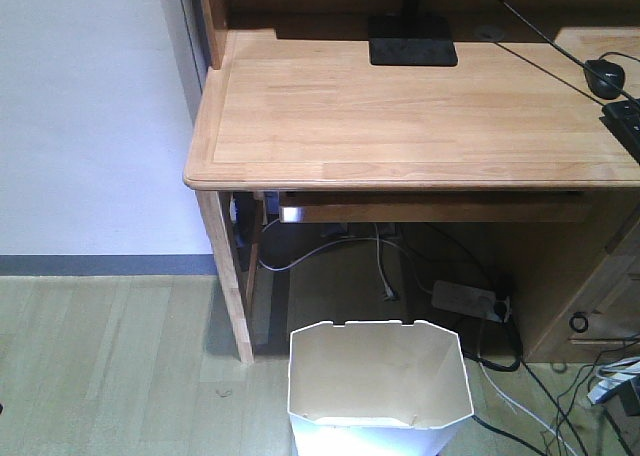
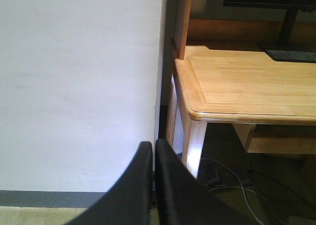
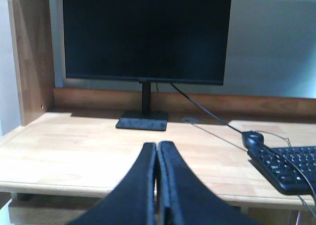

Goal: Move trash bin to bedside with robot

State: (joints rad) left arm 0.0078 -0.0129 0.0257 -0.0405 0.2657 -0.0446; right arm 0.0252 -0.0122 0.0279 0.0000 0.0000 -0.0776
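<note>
Trash bin point(image 1: 380, 376) standing upright on wood floor point(image 1: 100, 366), at bottom of front view, just before desk point(image 1: 400, 106), near its left leg. Power strip point(image 1: 465, 298) and cables lying under desk behind bin. Left gripper point(image 2: 153, 146) facing wall point(image 2: 74, 87), fingers pressing together, gripping nothing. Right gripper point(image 3: 156, 146) facing monitor point(image 3: 148, 32), likewise closed and gripping nothing.

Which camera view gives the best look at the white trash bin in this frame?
The exterior front-facing view: the trash bin stands in front of the desk, with its open rim and inside visible and its base cropped. Neither wrist view shows it; both face the desk.
</note>
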